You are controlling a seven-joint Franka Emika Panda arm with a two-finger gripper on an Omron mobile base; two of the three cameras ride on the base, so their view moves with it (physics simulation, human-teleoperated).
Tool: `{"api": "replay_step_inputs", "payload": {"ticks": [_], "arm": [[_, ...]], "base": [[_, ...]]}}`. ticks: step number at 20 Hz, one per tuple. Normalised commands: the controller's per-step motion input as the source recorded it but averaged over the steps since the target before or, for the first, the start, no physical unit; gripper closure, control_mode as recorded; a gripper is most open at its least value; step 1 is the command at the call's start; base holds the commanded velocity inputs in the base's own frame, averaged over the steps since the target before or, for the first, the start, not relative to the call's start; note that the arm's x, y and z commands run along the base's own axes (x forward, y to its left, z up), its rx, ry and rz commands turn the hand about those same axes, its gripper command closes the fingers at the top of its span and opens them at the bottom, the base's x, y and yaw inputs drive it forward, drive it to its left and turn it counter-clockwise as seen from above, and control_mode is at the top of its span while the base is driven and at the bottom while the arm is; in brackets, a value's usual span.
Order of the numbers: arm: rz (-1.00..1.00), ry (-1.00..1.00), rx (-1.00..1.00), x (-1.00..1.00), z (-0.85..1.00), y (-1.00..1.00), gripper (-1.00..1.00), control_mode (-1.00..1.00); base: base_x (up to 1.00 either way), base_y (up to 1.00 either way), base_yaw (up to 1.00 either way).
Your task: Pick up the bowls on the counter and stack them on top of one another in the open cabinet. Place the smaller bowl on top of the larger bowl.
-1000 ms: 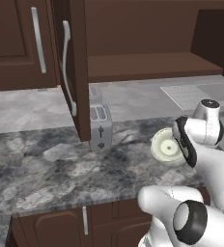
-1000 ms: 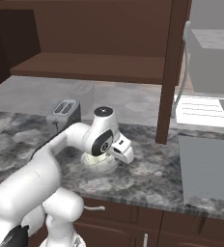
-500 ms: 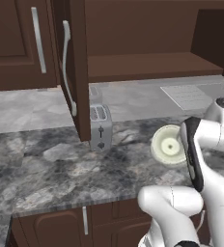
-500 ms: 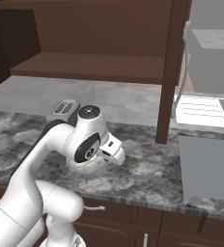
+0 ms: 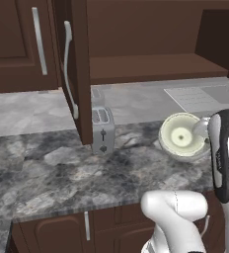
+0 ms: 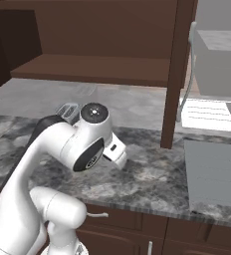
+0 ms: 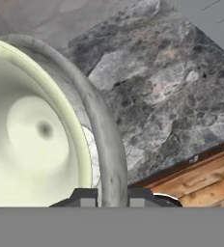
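Observation:
My gripper is shut on the rim of the larger bowl, one finger inside and one outside. That bowl is grey-white mottled. It hangs tilted just above the right part of the counter, mouth facing the left base camera, with the gripper at its right edge. The open cabinet lies above and behind it, its shelf bare. The smaller, pale cream bowl is inside it. In the right base view my arm hides the held bowl.
A silver toaster stands on the counter under the open cabinet door, left of the bowl. A grey box-like unit sits on the counter at the right. The door edge hangs down right of the shelf.
The hand has risen a little with the bowl, which now sits slightly higher and further right in the left base view. The arm's elbow has swung round. The grip is unchanged.

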Motion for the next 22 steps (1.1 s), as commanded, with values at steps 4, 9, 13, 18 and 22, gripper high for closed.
{"api": "replay_step_inputs", "payload": {"ticks": [4, 9, 13, 18, 22], "arm": [[-0.06, -0.07, 0.14, -0.11, 0.77, 0.06, 1.00, -1.00], [-0.07, -0.05, 0.15, -0.10, 0.72, 0.11, 1.00, -1.00], [-0.07, -0.06, 0.16, -0.18, 0.68, 0.20, 1.00, -1.00], [-0.04, -0.10, 0.15, -0.27, 0.63, 0.31, 1.00, -1.00], [-0.03, -0.10, 0.16, -0.27, 0.60, 0.28, 1.00, -1.00]], "base": [[0.00, 0.00, 0.00], [0.00, 0.00, 0.00], [0.00, 0.00, 0.00], [0.00, 0.00, 0.00], [0.00, 0.00, 0.00]]}}
